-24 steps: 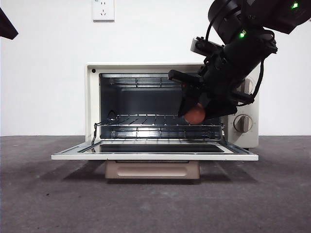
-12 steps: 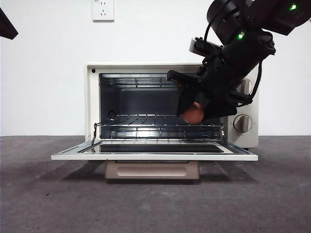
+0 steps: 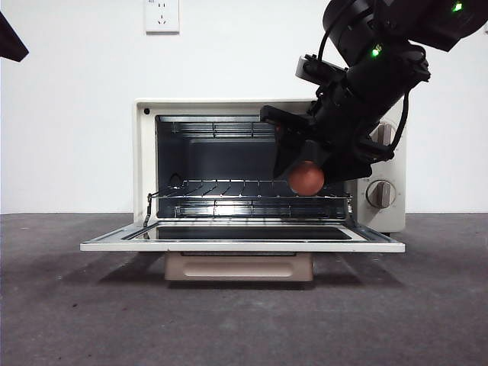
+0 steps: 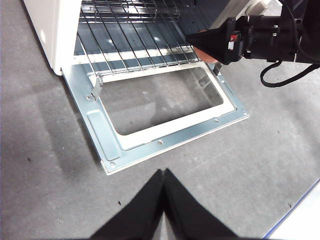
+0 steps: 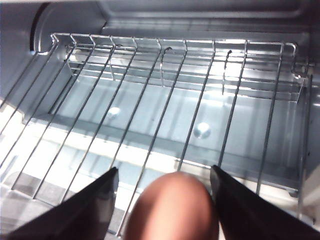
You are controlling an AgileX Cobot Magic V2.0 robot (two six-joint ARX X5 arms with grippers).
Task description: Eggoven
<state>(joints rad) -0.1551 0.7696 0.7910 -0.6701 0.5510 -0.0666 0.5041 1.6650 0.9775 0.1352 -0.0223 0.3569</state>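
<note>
The cream toaster oven (image 3: pixel 145 152) stands with its glass door (image 3: pixel 244 245) folded down flat and its wire rack (image 3: pixel 229 191) bare but for the egg. My right gripper (image 3: pixel 305 164) reaches into the right side of the cavity, part open around the reddish-brown egg (image 3: pixel 306 178). The egg rests on the rack's front right part. In the right wrist view the egg (image 5: pixel 172 207) sits between the two jaws, over the rack wires (image 5: pixel 165 100). My left gripper (image 4: pixel 163 175) hovers shut above the table in front of the door (image 4: pixel 165 130), and from there the egg (image 4: pixel 204 52) shows only partly.
Two knobs (image 3: pixel 380 194) sit on the oven's right panel, partly behind the right arm. A tan handle (image 3: pixel 239 267) hangs under the open door. A wall socket (image 3: pixel 162 15) is above. The left arm shows as a black tip (image 3: pixel 11 38) at the top left. Grey table (image 3: pixel 244 320) lies in front.
The right gripper has opened wider around the egg, which now shows more fully below the jaws. The left arm has not moved.
</note>
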